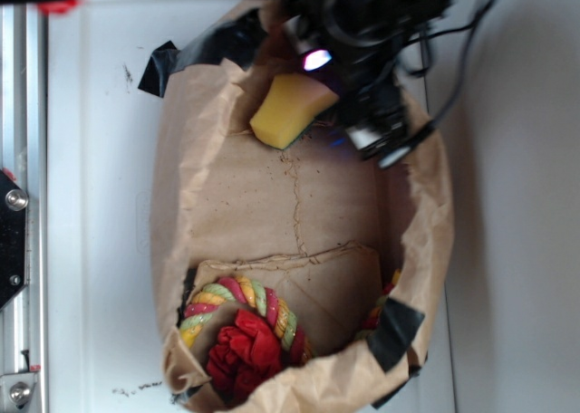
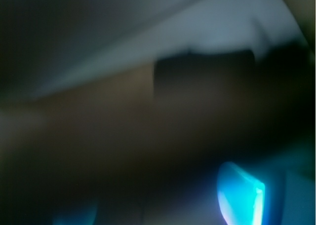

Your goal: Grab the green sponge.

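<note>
Starting at the left of the exterior view, I see a metal rail (image 1: 18, 205) running along the edge of the white surface (image 1: 91, 205), well clear of the jaws. Next comes the brown paper bag (image 1: 299, 205) lying open, its rim taped with black tape (image 1: 204, 51) on the near-left of the jaws. The rope toy (image 1: 240, 327), red, yellow and green, sits at the far end of the bag, well apart from the jaws, so I judge it no obstacle.

The green sponge (image 1: 285, 110) lies inside the bag just beside the gripper (image 1: 349, 96), mostly yellow from here; its far end disappears under the dark arm body. I cannot tell whether the jaws stand apart or together, nor whether they touch the sponge: the arm and cables hide them, and the wrist view is a dark blur with only a blue glow in the lower right.

To do this step well, I would want to centre the jaws across the sponge's narrow thickness and only close once the foam sits between them, squeezing gently since it looks soft and will give.

For room: the bag floor left of the jaws is bare paper, open for a sideways correction. On the right, the crumpled bag wall (image 1: 430, 205) rises close to the arm, so I judge that side tight and likely to snag.
</note>
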`<state>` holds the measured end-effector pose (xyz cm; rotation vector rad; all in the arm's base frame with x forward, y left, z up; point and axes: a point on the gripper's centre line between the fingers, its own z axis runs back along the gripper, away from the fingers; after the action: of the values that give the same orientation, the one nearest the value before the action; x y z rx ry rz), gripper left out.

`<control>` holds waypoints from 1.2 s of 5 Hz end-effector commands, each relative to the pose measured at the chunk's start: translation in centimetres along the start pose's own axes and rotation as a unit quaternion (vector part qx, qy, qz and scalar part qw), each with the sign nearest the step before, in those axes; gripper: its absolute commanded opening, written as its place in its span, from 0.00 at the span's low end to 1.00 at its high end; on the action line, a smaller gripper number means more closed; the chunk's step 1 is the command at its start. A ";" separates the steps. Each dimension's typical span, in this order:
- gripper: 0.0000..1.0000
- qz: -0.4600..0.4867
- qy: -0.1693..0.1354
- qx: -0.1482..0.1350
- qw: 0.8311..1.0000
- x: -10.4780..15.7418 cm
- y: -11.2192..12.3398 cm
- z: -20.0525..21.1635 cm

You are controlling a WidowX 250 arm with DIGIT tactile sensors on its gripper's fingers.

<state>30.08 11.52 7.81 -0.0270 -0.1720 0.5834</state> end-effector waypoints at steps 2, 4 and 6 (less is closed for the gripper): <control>1.00 -0.004 -0.041 -0.005 0.999 -4.3 0.9 2.5; 1.00 0.001 -0.043 -0.005 0.999 -4.2 1.1 2.6; 1.00 0.014 -0.043 -0.009 0.999 -4.0 1.8 2.7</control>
<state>25.54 9.43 8.00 -0.0423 -0.2037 0.5949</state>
